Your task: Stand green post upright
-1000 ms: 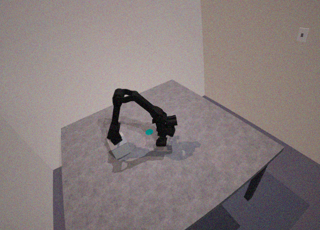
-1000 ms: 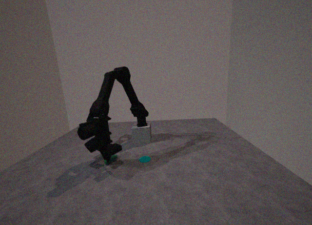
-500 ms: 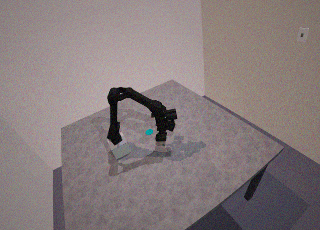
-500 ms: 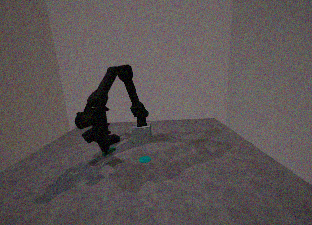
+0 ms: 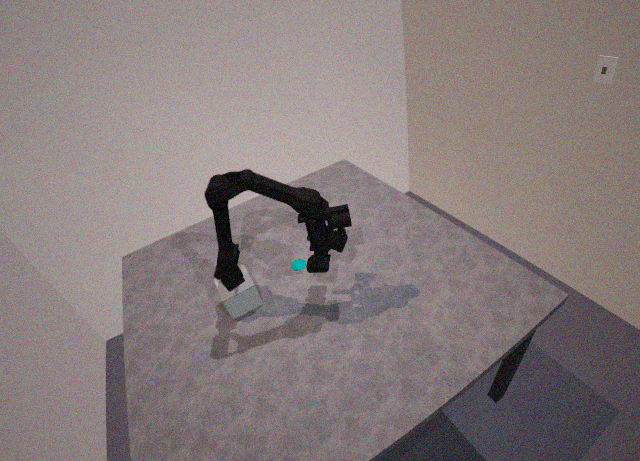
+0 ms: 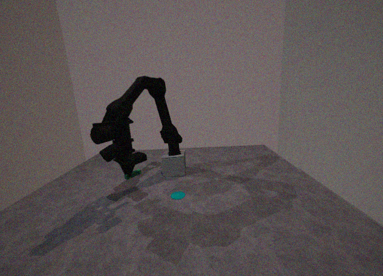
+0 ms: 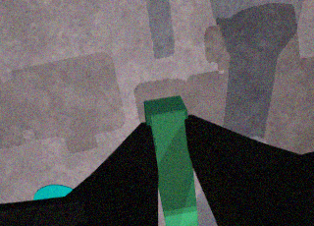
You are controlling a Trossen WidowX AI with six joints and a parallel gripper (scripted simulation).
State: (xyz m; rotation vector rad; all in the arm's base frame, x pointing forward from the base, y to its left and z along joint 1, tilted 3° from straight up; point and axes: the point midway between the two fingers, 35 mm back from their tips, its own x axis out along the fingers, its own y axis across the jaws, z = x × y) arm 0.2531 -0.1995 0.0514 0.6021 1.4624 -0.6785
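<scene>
My gripper (image 5: 317,270) (image 6: 128,175) (image 7: 167,129) points down and is shut on the green post (image 6: 135,173) (image 7: 173,162). The post lies roughly level between the fingertips, held above the table top. In the wrist view it runs from between the tips down to the lower edge. In the top view the gripper hides the post. The cyan circle (image 5: 298,264) (image 6: 178,195) (image 7: 53,192) lies flat on the table. It is left of the gripper in the top view and right of it in the exterior view. The left finger partly covers it in the wrist view.
The arm's pale base block (image 5: 242,302) (image 6: 173,165) stands on the grey table (image 5: 289,394) (image 6: 294,230). Shadows of the arm fall across the table. Walls stand behind the table, and its right edge drops to the floor in the top view.
</scene>
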